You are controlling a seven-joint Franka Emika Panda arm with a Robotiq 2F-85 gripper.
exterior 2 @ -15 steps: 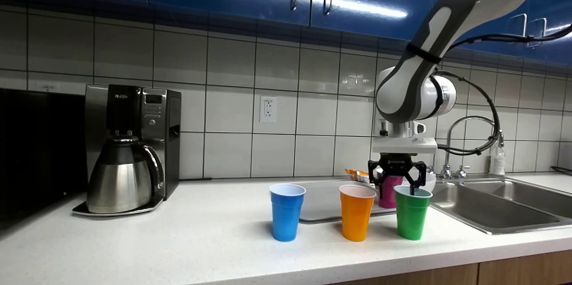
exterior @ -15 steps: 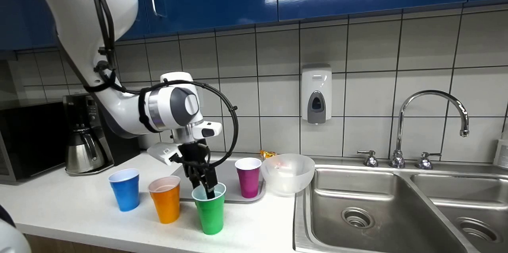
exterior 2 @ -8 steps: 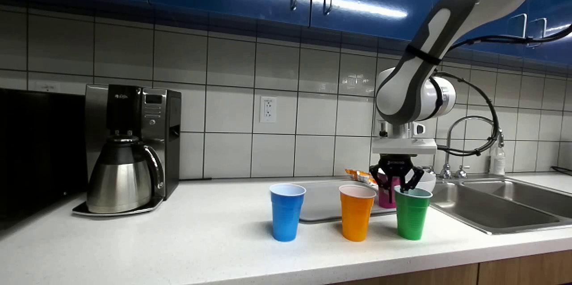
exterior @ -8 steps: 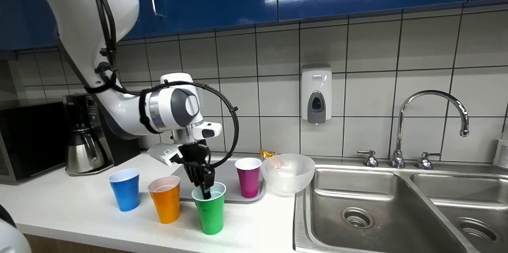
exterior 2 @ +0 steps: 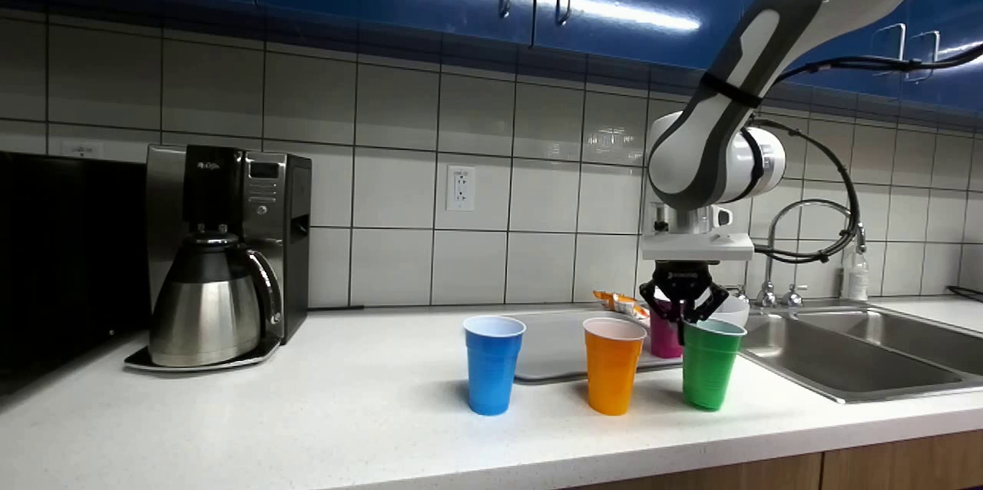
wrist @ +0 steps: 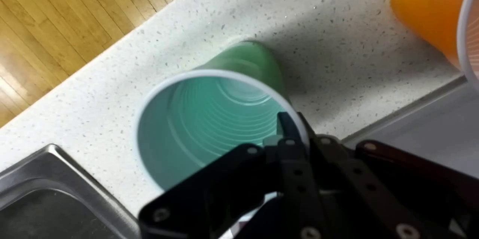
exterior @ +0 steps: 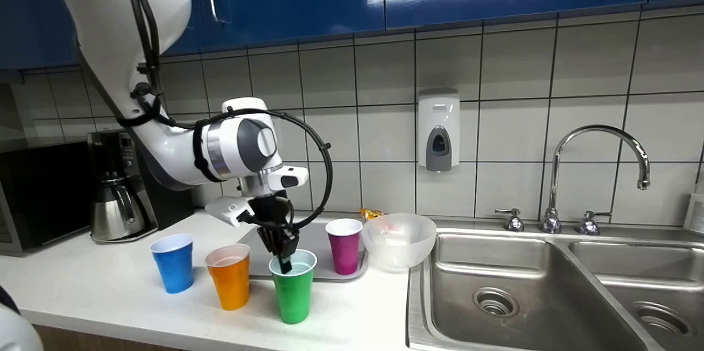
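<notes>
Jaws drawn narrow across a single rim, the gripper (wrist: 296, 124) holds a green cup (wrist: 220, 119) by its lip in the wrist view, with one finger (wrist: 287, 126) inside the wall and its mate outside. The cup's base angles away toward the counter (wrist: 179, 29); an orange cup (wrist: 430, 10) stands apart at upper right, and a steel sink (wrist: 75, 182) shows its corner at lower left.

In an exterior view, the fingers dip over the left side of the green cup's rim, in front of a grey tray (exterior: 322, 238) bearing a purple cup (exterior: 345, 249). Compared with half a second earlier, gripper and green cup are slightly higher, the cup nudged right in frame.

In an exterior view, the green cup ends a row with the orange cup and a blue cup (exterior 2: 492, 367). The fingers sit closer together than half a second before, and the green cup's base appears marginally raised; whether it has left the counter cannot be told. The other cups have not moved.
</notes>
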